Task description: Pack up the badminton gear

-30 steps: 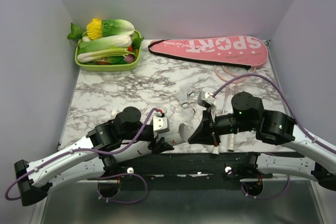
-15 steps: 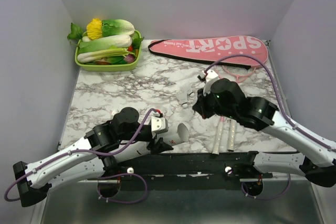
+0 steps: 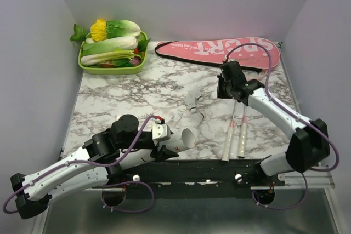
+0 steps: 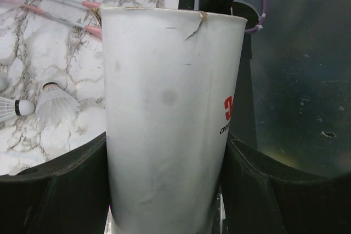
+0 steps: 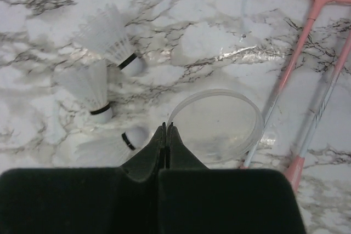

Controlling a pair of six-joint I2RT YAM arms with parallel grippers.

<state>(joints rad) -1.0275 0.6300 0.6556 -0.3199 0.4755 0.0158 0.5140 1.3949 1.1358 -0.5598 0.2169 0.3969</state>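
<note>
Three shuttlecocks point(image 5: 94, 89) left of the right tool point(image 5: 165, 131) (tips together, holding a clear lid); white tube point(image 4: 171, 64) in left tool's point(image 4: 166, 152) grip.

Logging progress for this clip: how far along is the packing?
Nothing looks packed yet. In hand: the left gripper holds the open white tube. The right gripper is shut on a clear lid, above three loose shuttlecocks. Remaining: shuttlecocks, both rackets and the pink cover.

Left arm point(image 3: 71, 164) folded, jaws clamped; right arm point(image 3: 274, 111) outstretched, jaws closed.
</note>
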